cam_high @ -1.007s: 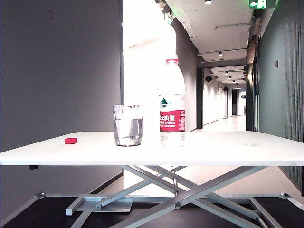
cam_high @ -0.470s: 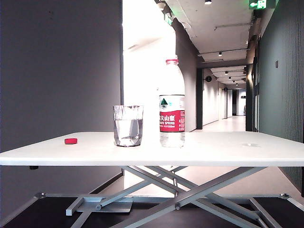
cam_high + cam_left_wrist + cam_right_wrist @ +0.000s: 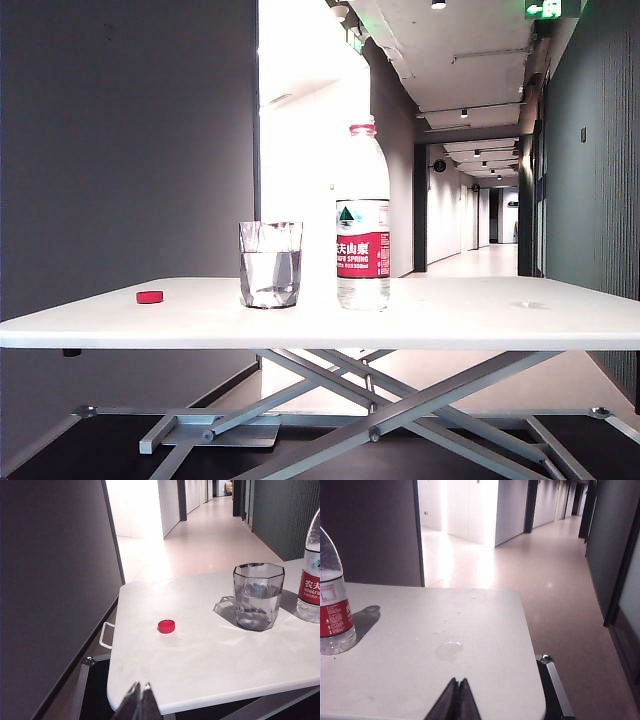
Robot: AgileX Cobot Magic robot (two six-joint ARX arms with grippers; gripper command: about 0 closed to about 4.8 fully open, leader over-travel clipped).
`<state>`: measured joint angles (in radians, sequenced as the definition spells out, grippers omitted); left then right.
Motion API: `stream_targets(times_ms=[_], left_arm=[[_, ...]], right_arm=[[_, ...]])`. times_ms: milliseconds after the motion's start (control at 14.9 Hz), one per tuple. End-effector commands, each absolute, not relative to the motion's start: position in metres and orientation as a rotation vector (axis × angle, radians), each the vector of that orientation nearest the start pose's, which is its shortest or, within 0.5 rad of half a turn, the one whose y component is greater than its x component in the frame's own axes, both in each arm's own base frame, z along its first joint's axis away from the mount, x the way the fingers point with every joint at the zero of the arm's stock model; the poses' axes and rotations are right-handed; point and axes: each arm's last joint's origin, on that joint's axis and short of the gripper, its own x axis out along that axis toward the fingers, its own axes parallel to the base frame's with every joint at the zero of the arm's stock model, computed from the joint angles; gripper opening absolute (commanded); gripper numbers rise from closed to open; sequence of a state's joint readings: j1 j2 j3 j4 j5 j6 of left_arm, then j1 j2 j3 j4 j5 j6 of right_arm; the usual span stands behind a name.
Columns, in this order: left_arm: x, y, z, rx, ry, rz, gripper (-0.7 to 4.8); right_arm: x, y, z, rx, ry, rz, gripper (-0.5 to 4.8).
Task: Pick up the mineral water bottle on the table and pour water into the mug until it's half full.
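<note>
Apparently finished: mug (image 3: 270,264) about half full, mineral water bottle (image 3: 363,216) upright beside it on bench (image 3: 450,318).
Left claw (image 3: 139,695) and right claw (image 3: 456,690) both pinched tight, empty, near bench edge.

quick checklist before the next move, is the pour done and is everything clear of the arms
1. Clear faceted glass mug upright on the white table: ok.
2. Water in mug near half: ok, roughly half in the exterior view.
3. Clear ribbed plastic mineral water bottle with red label upright, apart from the mug: ok.
4. Left gripper shut, holding nothing, off the table's near edge: ok.
5. Right gripper shut, empty, clear of the bottle: ok.
6. Table dry: not ok, small puddle. Small red cap lies off the bottle.
</note>
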<state>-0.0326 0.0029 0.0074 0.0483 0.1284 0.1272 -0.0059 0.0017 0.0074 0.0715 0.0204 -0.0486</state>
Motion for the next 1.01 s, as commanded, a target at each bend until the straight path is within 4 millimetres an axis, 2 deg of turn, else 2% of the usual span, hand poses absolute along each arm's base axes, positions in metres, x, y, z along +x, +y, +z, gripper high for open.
stream_targets(times_ms=[67,1007], left_arm=[[0.0966,-0.0075,0.1727,0.134,-0.081,-0.177,-0.05],[0.0966,-0.0076,0.1725,0.134,-0.079,-0.18,-0.05]], right_arm=[[0.097,-0.0009,0.173,-0.051,-0.085,-0.028,-0.09],[0.097,-0.0006,0.1729,-0.052,-0.084,-0.026,-0.09]])
